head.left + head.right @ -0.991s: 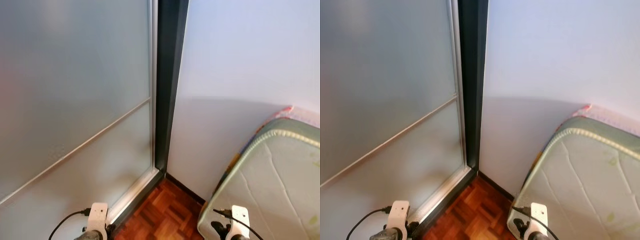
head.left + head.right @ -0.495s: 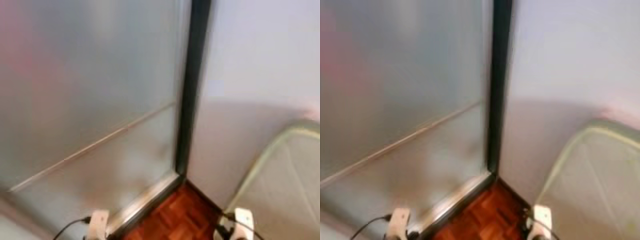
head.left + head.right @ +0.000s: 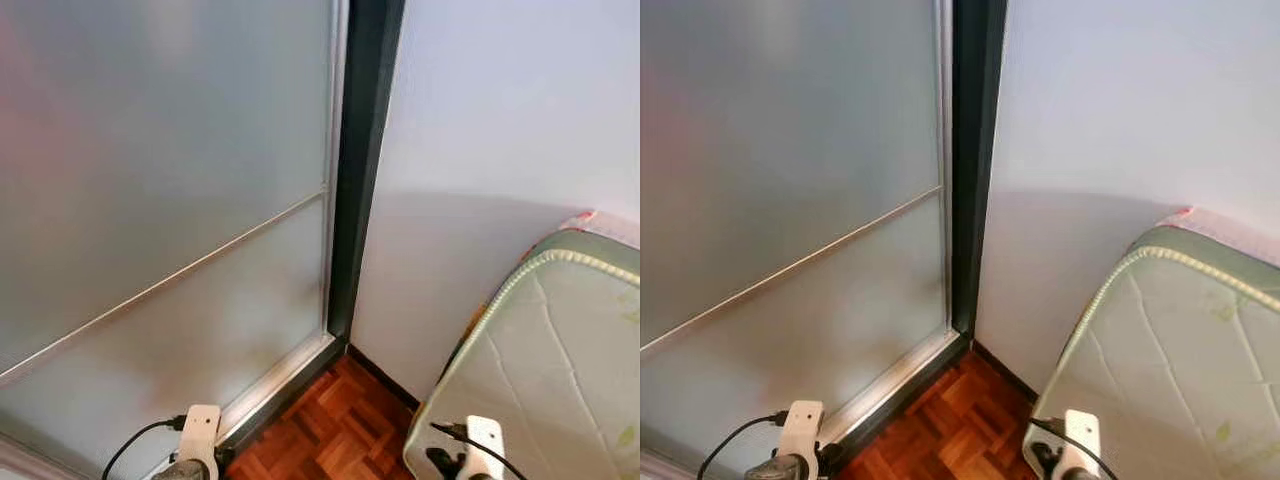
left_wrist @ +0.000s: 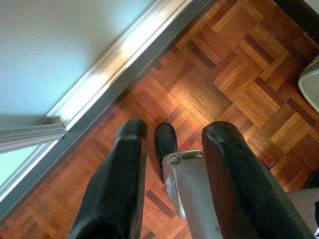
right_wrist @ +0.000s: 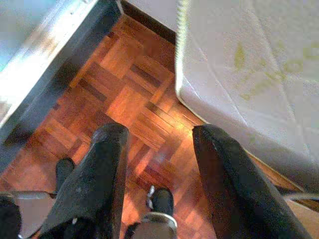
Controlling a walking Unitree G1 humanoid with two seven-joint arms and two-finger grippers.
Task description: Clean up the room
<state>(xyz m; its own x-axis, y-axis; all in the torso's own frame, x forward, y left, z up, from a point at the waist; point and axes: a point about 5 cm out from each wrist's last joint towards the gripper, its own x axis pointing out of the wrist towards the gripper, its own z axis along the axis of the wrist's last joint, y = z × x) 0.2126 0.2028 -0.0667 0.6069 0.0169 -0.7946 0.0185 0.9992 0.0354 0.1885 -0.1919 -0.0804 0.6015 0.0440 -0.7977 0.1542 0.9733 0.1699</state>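
The robot stood in a corner of the room, facing a frosted glass sliding door (image 3: 160,200) with a dark frame post (image 3: 360,170) and a plain white wall (image 3: 500,120). A pale quilted mattress with green piping (image 3: 550,360) lay on the right, close to the wall. Both arms hung low over the reddish parquet floor (image 4: 224,74). The left hand (image 4: 172,164) was open and held nothing; the right hand (image 5: 154,164) was also open and empty. No item to tidy was visible here. I judge this was a searching step: next the robot should turn away from the corner and look for clutter.
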